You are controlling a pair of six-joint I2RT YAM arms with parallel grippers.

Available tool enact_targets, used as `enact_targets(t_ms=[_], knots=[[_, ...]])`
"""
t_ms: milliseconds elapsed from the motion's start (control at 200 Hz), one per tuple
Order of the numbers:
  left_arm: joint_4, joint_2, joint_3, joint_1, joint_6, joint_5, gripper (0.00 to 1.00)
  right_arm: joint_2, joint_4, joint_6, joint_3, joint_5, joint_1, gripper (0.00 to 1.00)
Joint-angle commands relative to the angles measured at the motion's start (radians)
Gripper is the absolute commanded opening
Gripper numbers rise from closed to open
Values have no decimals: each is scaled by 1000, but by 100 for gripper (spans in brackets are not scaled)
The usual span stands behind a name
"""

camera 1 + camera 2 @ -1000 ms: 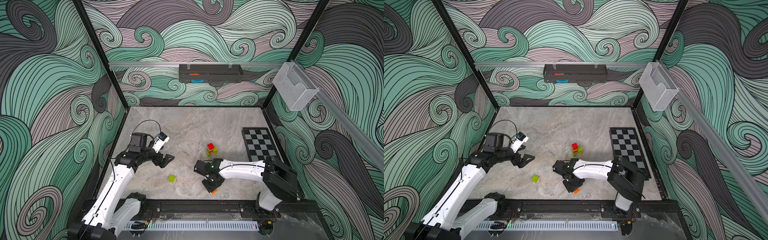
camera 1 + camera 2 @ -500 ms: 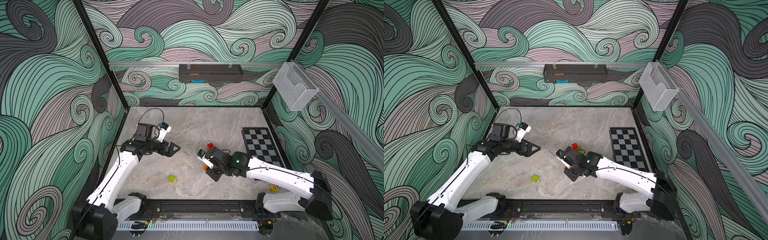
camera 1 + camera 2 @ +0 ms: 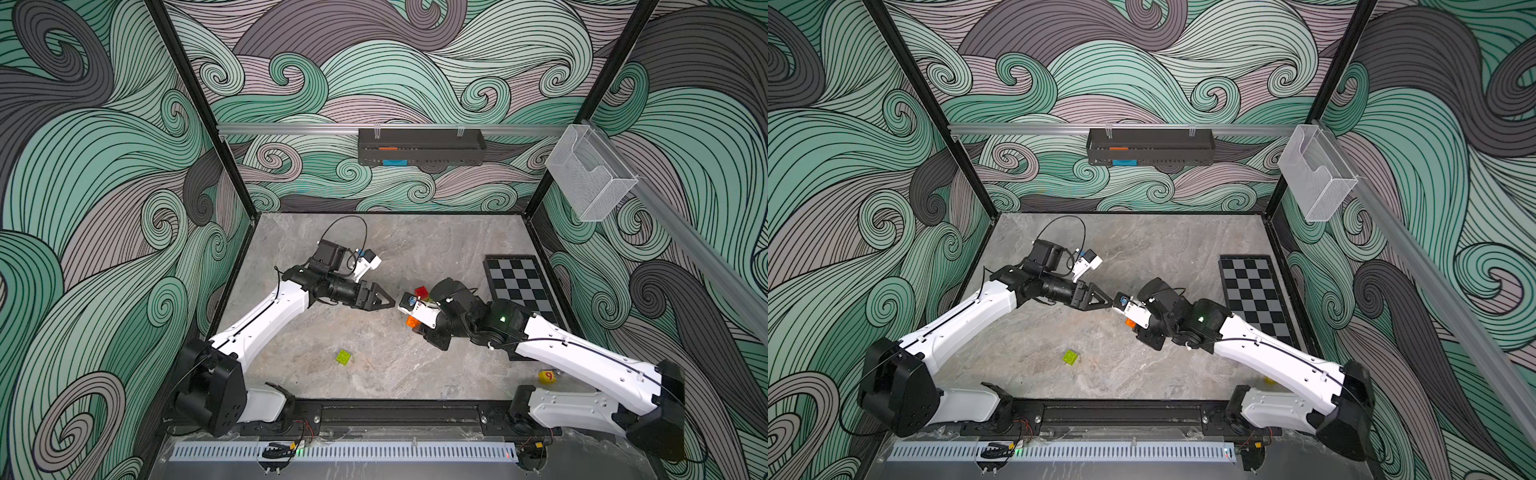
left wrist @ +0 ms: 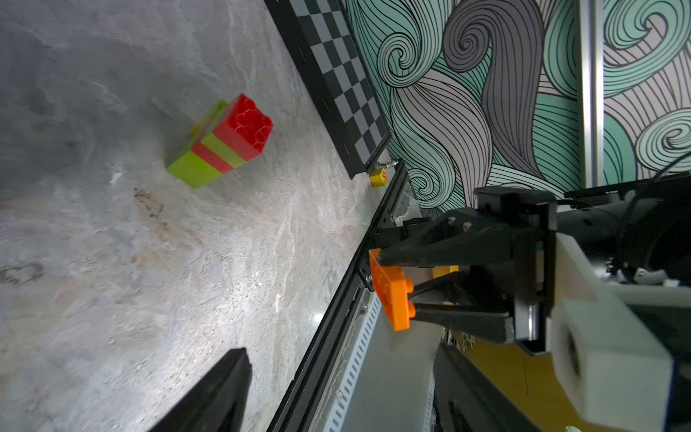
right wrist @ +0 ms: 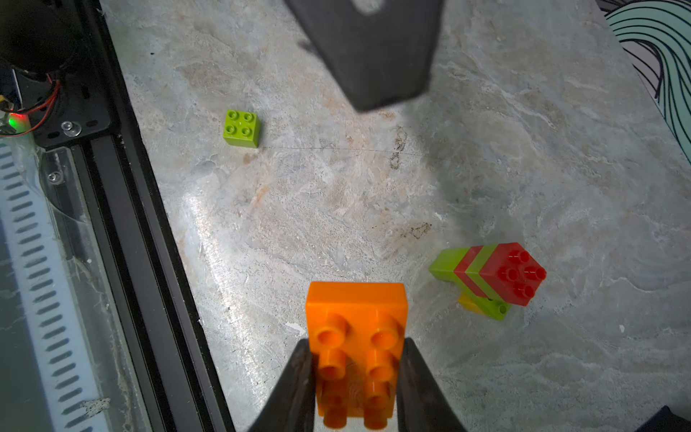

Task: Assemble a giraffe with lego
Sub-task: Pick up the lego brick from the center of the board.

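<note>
The right gripper is clamping a long orange studded plastic brick by its long sides. It is holding the brick clear of the grey marble-patterned tabletop, off the side of the black-and-grey checkerboard mat that faces the left arm.

The left gripper is hovering farther out from that same side of the mat. Its jaws are standing apart with nothing between them, and its tips are pointing at the orange brick from close by.

The partly built giraffe is a stack of lime green and red plastic bricks with a red square one on top and a bit of yellow at its base. It is standing on the tabletop near that side of the mat, apart from both grippers, and in a top view only its red top is showing beside the right arm.

A small lime green square studded brick is lying alone, well apart from the mat, out beyond the grippers and nearer the front rail. A yellow cube with a red 9 is sitting just beside the mat's front corner.
</note>
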Motion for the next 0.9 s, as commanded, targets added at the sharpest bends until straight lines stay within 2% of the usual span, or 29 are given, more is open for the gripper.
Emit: enact_targets(t_ms=[0,260,390,585,826,896], knots=[[29,33,33,-44,-37,49,77,20,30,-28,44,-35,-5,0],[74,95,32,-103,-93,42,69,45,56,-16,62,-36,-6,0],[92,123,42,-117,-105,46,56,49,70,-15,59,-35,-5,0],[104,134,52,-121,-113,50,29,54,81,-16,60,-30,-5,0],[85,130,48,-153,-62,89,32,87,83,-20,71,0,-10,0],[76,127,45,-155,-53,89,27,86,84,-21,72,1,-13,0]])
